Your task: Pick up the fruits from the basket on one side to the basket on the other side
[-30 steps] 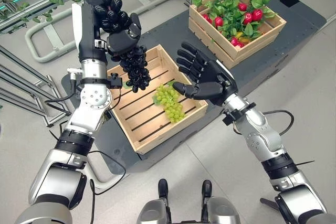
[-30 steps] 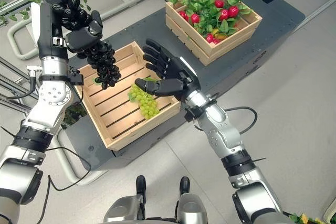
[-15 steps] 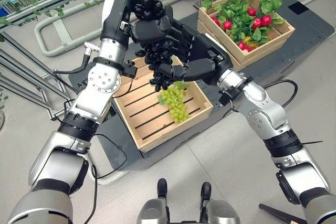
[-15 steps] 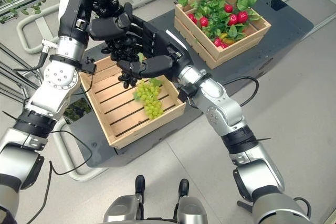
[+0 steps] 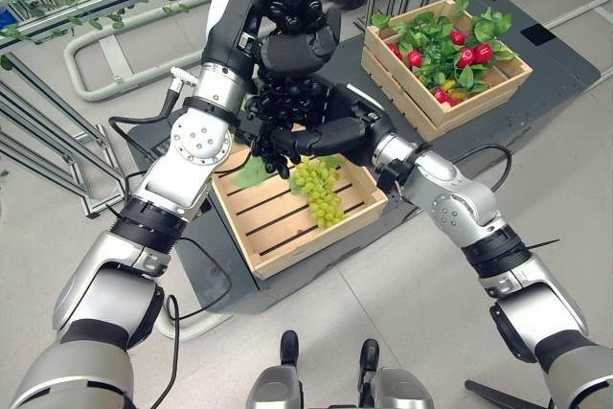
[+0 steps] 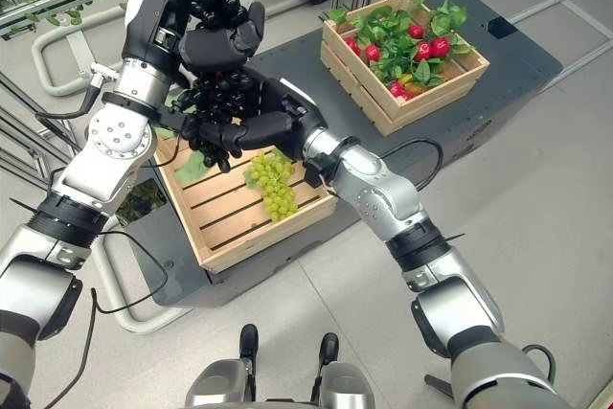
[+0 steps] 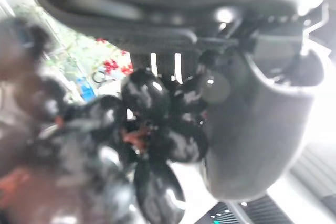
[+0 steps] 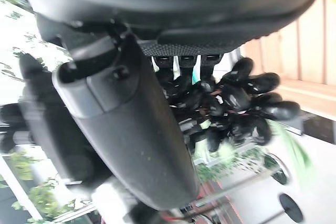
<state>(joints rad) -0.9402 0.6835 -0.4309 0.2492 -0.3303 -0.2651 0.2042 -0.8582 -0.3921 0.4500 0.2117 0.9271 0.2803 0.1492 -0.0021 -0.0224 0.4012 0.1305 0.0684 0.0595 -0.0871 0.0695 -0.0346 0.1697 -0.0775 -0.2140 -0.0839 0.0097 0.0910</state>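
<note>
Since the job is to carry fruit from one crate to the other, the dark tabletop (image 5: 536,50) bears two slatted wooden crates: the near crate (image 5: 278,237) at about seven o'clock in the head views and the far crate (image 5: 498,83) at about one o'clock, well apart. The far crate is packed with leafy greens and round red fruits (image 5: 476,51). The near crate has bare pale slats, and a bunch of green grapes (image 5: 321,191) lies toward its three o'clock side, small, smooth and oval.

Above the near crate's twelve o'clock rim, the left hand (image 5: 297,45) has its fingers curled round the top of a bunch of black grapes (image 6: 215,107), glossy and tightly clustered, which hangs below it. The right hand (image 5: 330,136) comes in from three o'clock with fingers and thumb still open at the lower part of the same bunch, likely to take it over for the far crate. A loose green leaf (image 5: 251,171) dangles by the bunch.
</note>
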